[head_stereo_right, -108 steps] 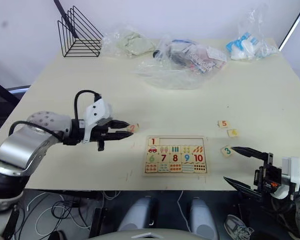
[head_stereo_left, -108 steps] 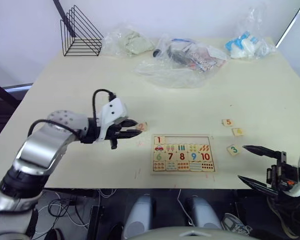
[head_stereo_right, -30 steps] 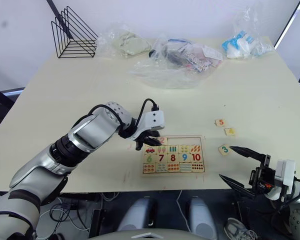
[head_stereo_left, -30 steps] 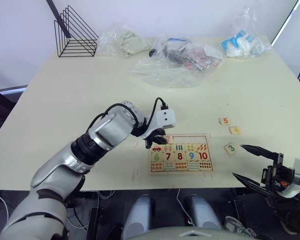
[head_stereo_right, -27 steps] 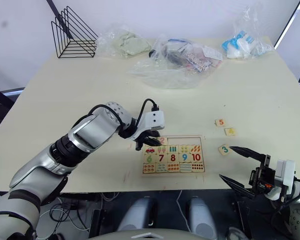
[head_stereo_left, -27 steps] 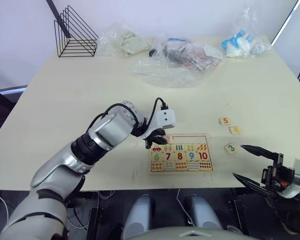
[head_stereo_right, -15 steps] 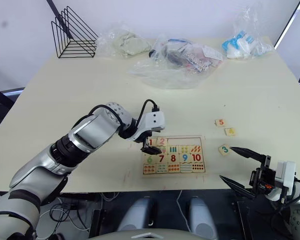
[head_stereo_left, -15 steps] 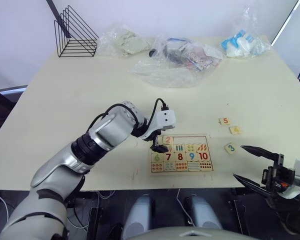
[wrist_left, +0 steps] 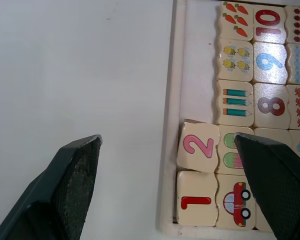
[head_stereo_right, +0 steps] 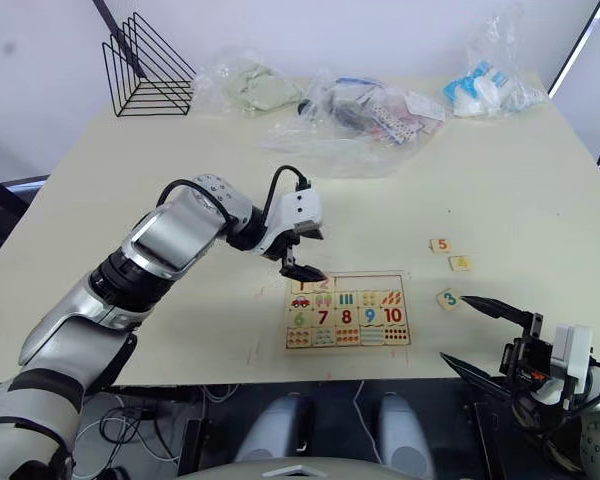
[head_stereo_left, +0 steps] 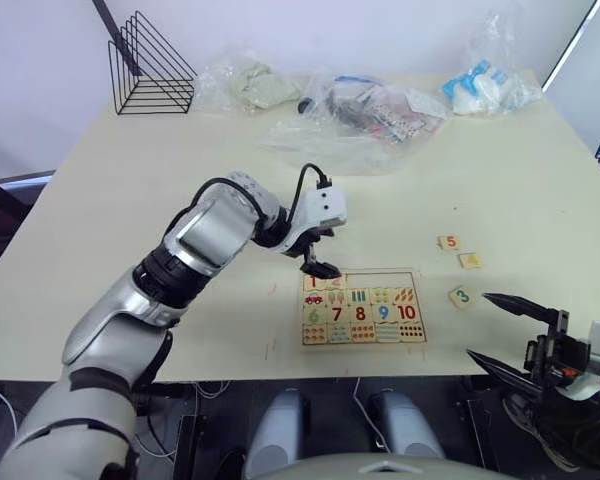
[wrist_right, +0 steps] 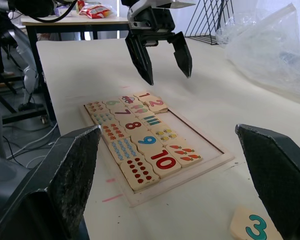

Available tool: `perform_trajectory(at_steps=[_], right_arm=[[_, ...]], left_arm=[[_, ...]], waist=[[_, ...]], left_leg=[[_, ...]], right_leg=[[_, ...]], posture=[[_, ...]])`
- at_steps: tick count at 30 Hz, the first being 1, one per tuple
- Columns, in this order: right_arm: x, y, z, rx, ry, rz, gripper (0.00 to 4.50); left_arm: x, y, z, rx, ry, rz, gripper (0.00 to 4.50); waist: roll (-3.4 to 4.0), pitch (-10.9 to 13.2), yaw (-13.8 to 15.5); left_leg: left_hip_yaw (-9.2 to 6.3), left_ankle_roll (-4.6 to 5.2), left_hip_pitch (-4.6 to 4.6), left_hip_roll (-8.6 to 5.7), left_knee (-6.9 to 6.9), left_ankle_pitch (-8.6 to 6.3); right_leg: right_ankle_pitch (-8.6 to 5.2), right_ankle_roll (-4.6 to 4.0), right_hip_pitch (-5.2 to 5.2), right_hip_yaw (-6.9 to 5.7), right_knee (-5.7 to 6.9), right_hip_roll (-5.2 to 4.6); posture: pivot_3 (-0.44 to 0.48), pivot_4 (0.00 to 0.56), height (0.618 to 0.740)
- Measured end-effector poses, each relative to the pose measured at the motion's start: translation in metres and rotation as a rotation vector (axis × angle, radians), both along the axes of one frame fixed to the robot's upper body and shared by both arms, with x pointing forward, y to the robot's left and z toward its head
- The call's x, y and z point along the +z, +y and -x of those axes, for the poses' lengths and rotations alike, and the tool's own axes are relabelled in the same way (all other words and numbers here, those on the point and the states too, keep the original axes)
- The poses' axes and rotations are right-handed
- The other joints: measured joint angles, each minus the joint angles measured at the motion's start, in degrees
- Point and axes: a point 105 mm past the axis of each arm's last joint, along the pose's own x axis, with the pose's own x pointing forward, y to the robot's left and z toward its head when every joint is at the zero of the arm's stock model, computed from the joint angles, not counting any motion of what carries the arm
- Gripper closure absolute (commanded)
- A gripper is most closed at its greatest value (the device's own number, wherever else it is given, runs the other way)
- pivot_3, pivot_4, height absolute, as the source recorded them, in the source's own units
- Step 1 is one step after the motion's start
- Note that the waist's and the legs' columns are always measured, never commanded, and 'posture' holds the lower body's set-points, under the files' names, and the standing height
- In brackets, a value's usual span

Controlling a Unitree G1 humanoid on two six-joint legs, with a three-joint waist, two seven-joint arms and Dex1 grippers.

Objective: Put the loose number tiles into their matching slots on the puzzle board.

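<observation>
The puzzle board (head_stereo_left: 363, 342) lies near the table's front edge, with the 1 tile (wrist_left: 196, 202) seated in its row of slots. The 2 tile (wrist_left: 199, 147) rests beside it, slightly askew. The other slots (head_stereo_left: 385, 279) in that row are bare. My left gripper (head_stereo_left: 318, 262) hovers open just above the board's far left corner, holding nothing. Loose tiles 5 (head_stereo_left: 448, 242), 4 (head_stereo_left: 471, 260) and 3 (head_stereo_left: 461, 296) lie on the table right of the board. My right gripper (head_stereo_left: 478, 325) stands open and empty near the front edge, just beyond the 3 tile.
A black wire rack (head_stereo_left: 150, 65) stands at the far left corner. Clear plastic bags (head_stereo_left: 355, 115) with odds and ends lie along the back of the table. Bare tabletop surrounds the board.
My left gripper has opened, left the 2 tile in the slot beside the 1, and drawn back to the board's far edge. The right arm has held still.
</observation>
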Motion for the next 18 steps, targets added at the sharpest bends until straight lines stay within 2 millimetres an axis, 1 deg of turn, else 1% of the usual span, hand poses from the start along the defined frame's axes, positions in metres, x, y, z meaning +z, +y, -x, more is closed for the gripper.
perform_trajectory(at_steps=[1, 2, 5, 6, 7, 8, 9, 12, 13, 14, 18], right_arm=[[0.000, 0.000, 0.000, 0.000, -0.001, 0.000, 0.00], [-0.001, 0.000, 0.000, -0.002, 0.002, 0.000, 0.00], [-0.001, -0.001, 0.000, -0.003, 0.003, -0.001, 0.00], [-0.001, -0.001, 0.000, -0.003, 0.004, -0.001, 0.00], [-0.001, -0.001, 0.000, -0.003, 0.004, -0.001, 0.00], [-0.001, -0.001, 0.000, -0.003, 0.004, -0.001, 0.00], [-0.001, -0.001, 0.000, -0.003, 0.003, -0.001, 0.00], [-0.001, -0.001, 0.000, -0.003, 0.003, -0.001, 0.00], [-0.001, -0.001, -0.001, -0.003, 0.001, -0.001, 0.00], [0.000, -0.001, -0.001, -0.002, -0.001, -0.001, 0.00], [0.001, 0.000, -0.002, 0.000, -0.008, -0.001, 0.00]], left_arm=[[0.002, 0.001, -0.003, -0.002, -0.012, 0.019, 0.03], [0.006, 0.005, -0.007, -0.006, -0.029, 0.052, 0.41], [0.009, 0.011, -0.013, -0.009, -0.047, 0.103, 0.84], [0.007, 0.014, -0.013, -0.023, -0.043, 0.123, 1.28], [0.006, 0.015, -0.012, -0.025, -0.040, 0.124, 1.50], [0.002, 0.018, -0.010, -0.039, -0.022, 0.129, 1.98], [-0.001, 0.021, -0.008, -0.055, -0.010, 0.134, 2.21], [-0.009, 0.029, -0.002, -0.096, 0.021, 0.126, 3.80], [-0.011, 0.030, -0.002, -0.101, 0.030, 0.124, 4.26], [-0.013, 0.033, -0.001, -0.105, 0.041, 0.120, 4.49], [-0.019, 0.035, -0.003, -0.110, 0.037, 0.106, 4.49]], waist=[[0.00, 0.00, -0.03], [0.00, 0.00, -0.03], [0.01, 0.00, -0.03], [0.01, 0.00, -0.05], [0.01, 0.00, -0.05], [0.01, 0.00, -0.04], [0.01, 0.00, -0.04], [0.01, 0.00, -0.03], [0.01, 0.00, -0.01], [0.01, -0.01, 0.01], [0.01, 0.00, 0.04]], left_leg=[[0.00, 0.00, 0.00, 0.00, 0.00, 0.00], [0.01, 0.00, 0.02, 0.00, -0.01, 0.00], [0.02, 0.00, 0.02, 0.00, -0.01, 0.00], [0.01, 0.00, 0.02, 0.00, -0.01, 0.00], [0.01, 0.00, 0.01, 0.00, -0.01, 0.00], [0.03, 0.00, 0.01, 0.00, -0.01, 0.00], [0.03, 0.00, 0.01, 0.00, -0.01, 0.00], [0.05, 0.00, 0.01, 0.00, 0.00, 0.00], [0.06, 0.00, 0.01, -0.01, 0.00, 0.00], [0.06, 0.00, 0.01, -0.01, 0.00, 0.00], [0.06, 0.00, 0.00, -0.02, 0.01, 0.00]], right_leg=[[0.00, 0.00, 0.00, 0.00, 0.00, 0.00], [0.00, 0.00, 0.00, 0.03, 0.00, 0.00], [0.00, 0.00, 0.00, 0.02, 0.00, 0.00], [0.00, 0.00, 0.00, 0.03, 0.00, 0.00], [0.00, 0.00, 0.00, 0.02, 0.00, 0.00], [0.00, 0.00, 0.00, 0.02, 0.00, 0.00], [0.00, 0.00, 0.00, 0.03, 0.00, 0.00], [0.01, 0.00, 0.00, 0.01, 0.01, 0.00], [0.01, 0.00, 0.00, 0.01, 0.02, 0.00], [0.01, 0.00, 0.01, 0.00, 0.02, 0.00], [0.01, 0.00, 0.01, -0.01, 0.01, 0.00]], posture=[[0.000, 0.150, 0.740], [0.000, 0.150, 0.740], [0.000, 0.150, 0.740], [0.000, 0.150, 0.740], [0.000, 0.150, 0.740], [0.000, 0.150, 0.740], [0.000, 0.150, 0.740], [0.000, 0.150, 0.740], [0.000, 0.150, 0.740], [0.000, 0.150, 0.740], [0.000, 0.150, 0.740]])
